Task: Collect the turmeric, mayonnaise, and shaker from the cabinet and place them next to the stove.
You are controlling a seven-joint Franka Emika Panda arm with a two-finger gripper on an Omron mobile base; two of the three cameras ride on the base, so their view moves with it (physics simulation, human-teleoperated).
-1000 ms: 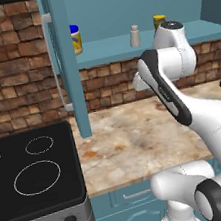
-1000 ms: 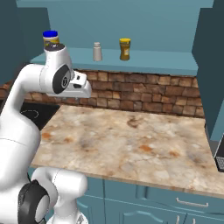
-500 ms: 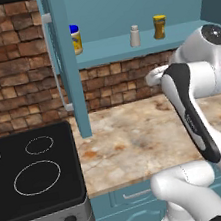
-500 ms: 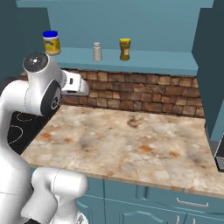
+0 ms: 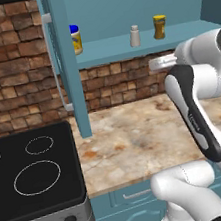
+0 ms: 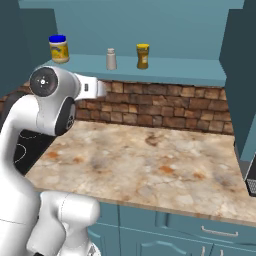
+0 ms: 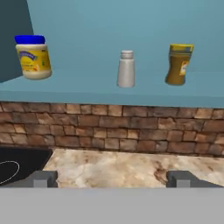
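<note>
On the teal cabinet's shelf (image 7: 109, 92) three things stand apart in a row. The mayonnaise (image 7: 33, 57) (image 5: 76, 38) (image 6: 59, 48) is at the left, the whitish shaker (image 7: 126, 69) (image 5: 134, 36) (image 6: 111, 59) in the middle, and the yellow-orange turmeric (image 7: 179, 64) (image 5: 159, 27) (image 6: 143, 56) at the right. My gripper (image 7: 113, 179) is open wide and empty. It hangs below shelf level in front of the brick wall and faces the shaker, well short of all three. The black stove (image 5: 31, 170) (image 7: 17, 164) lies to the left.
A tall open cabinet door (image 5: 67, 63) sticks out between the stove and the marble counter (image 6: 150, 165). Another teal door (image 6: 242, 75) hangs at the right. A dark appliance (image 6: 251, 176) sits at the counter's right end. My own elbow rises beside the hand.
The arm's elbow has swung out to the side while the hand stayed just under the shelf. The jaws have gone from shut to wide open.
</note>
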